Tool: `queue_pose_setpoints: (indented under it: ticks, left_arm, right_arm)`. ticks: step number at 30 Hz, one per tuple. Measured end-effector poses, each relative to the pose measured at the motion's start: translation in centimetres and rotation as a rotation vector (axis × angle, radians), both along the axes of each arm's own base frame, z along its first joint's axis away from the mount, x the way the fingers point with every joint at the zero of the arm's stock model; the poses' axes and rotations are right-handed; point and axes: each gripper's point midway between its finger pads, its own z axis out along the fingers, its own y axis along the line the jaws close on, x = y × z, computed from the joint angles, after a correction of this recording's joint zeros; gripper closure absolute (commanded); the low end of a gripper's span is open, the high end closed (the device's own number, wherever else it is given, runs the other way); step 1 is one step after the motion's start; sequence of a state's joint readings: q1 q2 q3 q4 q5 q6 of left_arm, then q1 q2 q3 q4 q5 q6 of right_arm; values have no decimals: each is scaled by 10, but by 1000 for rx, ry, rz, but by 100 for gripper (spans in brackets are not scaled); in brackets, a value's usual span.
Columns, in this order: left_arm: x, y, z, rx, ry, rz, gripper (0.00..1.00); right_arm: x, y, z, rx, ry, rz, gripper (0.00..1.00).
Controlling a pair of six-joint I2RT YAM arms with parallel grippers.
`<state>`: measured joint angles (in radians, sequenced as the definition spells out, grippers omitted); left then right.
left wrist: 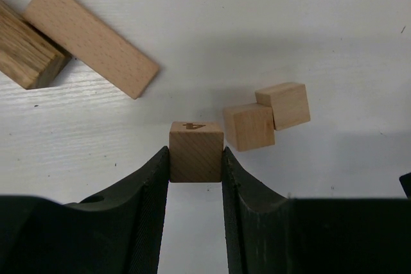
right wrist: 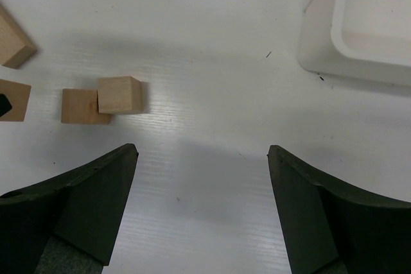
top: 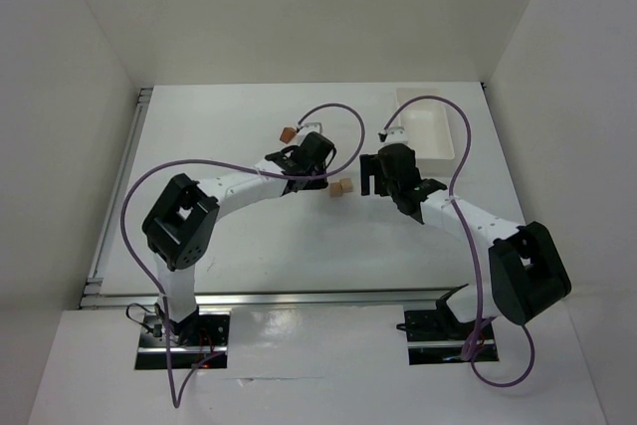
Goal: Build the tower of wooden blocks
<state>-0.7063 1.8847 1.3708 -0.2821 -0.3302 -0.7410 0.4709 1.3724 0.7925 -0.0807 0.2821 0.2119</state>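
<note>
Gripping: my left gripper (left wrist: 196, 158) clamps a smooth tan cube (left wrist: 196, 145), stamped 4.
Wood block pair (left wrist: 250, 126): two touching square-edged blocks just beyond, right of it.
Right gripper (right wrist: 202, 158): fingers spread apart.

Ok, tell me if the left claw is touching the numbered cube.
Touching. The left wrist view shows the left claw pressing both sides of the cube.

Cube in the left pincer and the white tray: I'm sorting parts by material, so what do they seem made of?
The cube looks like bare, unvarnished light wood: matte faces, fine grain lines, a dark stamped mark on one face. The tray is probably moulded white plastic, judging by its smooth surface, rounded rim and soft sheen.
</note>
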Motion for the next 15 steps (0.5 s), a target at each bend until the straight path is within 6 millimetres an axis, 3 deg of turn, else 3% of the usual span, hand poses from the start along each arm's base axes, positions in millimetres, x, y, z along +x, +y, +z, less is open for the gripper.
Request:
queue_pose_setpoints:
  ticks: [8, 15]
  left_arm:
    - [-6, -9, -37, 35, 57, -27, 81]
    - [-4, -14, -36, 28, 50, -31, 81]
  right_arm:
    - [0, 1, -4, -2, 12, 5, 9]
    - [0, 1, -4, -2, 11, 4, 9]
